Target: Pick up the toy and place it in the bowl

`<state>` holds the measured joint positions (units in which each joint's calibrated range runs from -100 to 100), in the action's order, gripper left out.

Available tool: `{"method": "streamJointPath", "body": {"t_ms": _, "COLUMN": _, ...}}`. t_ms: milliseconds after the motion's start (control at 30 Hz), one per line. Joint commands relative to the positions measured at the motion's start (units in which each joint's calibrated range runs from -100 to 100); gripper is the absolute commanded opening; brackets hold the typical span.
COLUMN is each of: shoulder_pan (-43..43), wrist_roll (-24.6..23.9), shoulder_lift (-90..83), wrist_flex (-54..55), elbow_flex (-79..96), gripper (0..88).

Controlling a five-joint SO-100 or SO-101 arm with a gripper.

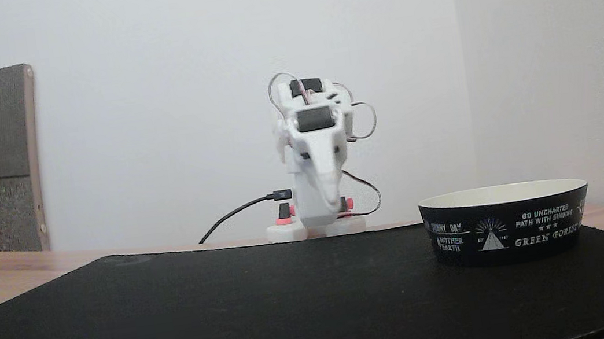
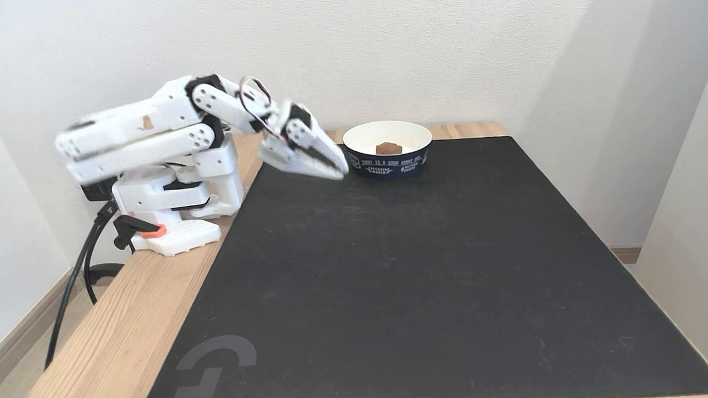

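Toy [image 2: 389, 147] lying inside bowl [image 2: 388, 160], apart from gripper [image 2: 340, 171], jaws closed on nothing, just beside rim. Probably light, stiff; best pinched across ridged long sides.

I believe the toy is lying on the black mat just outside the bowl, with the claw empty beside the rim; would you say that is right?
Not quite: the toy lies inside the bowl, on its cream floor, as the higher fixed view shows. The rest holds: the claw is empty beside the rim, over the black mat.
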<state>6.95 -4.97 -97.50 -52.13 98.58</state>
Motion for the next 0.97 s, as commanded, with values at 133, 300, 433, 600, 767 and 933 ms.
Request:
{"method": "streamJointPath", "body": {"t_ms": 133, "shoulder_pan": -1.39, "wrist_roll": -0.15, "shoulder_lift": -2.25, "wrist_flex": -2.06, "elbow_flex": 0.88, "gripper": 3.8}}
{"method": "streamJointPath", "body": {"t_ms": 300, "shoulder_pan": -1.3, "wrist_roll": -0.04, "shoulder_lift": -1.91, "wrist_flex": -1.97, "elbow_flex": 0.7, "gripper": 3.5}}
{"method": "streamJointPath", "body": {"t_ms": 433, "shoulder_pan": -1.3, "wrist_roll": 0.01, "shoulder_lift": -1.91, "wrist_flex": -1.97, "elbow_flex": 0.7, "gripper": 3.5}}
{"method": "streamJointPath", "body": {"t_ms": 600, "shoulder_pan": -1.3, "wrist_roll": 0.01, "shoulder_lift": -1.91, "wrist_flex": -1.97, "elbow_flex": 0.7, "gripper": 3.5}}
{"method": "streamJointPath", "body": {"t_ms": 767, "shoulder_pan": -1.3, "wrist_roll": 0.01, "shoulder_lift": -1.91, "wrist_flex": -1.97, "elbow_flex": 0.7, "gripper": 3.5}}
{"method": "streamJointPath", "body": {"t_ms": 933, "shoulder_pan": -1.3, "wrist_roll": 0.01, "shoulder_lift": -1.91, "wrist_flex": -1.97, "elbow_flex": 0.7, "gripper": 3.5}}
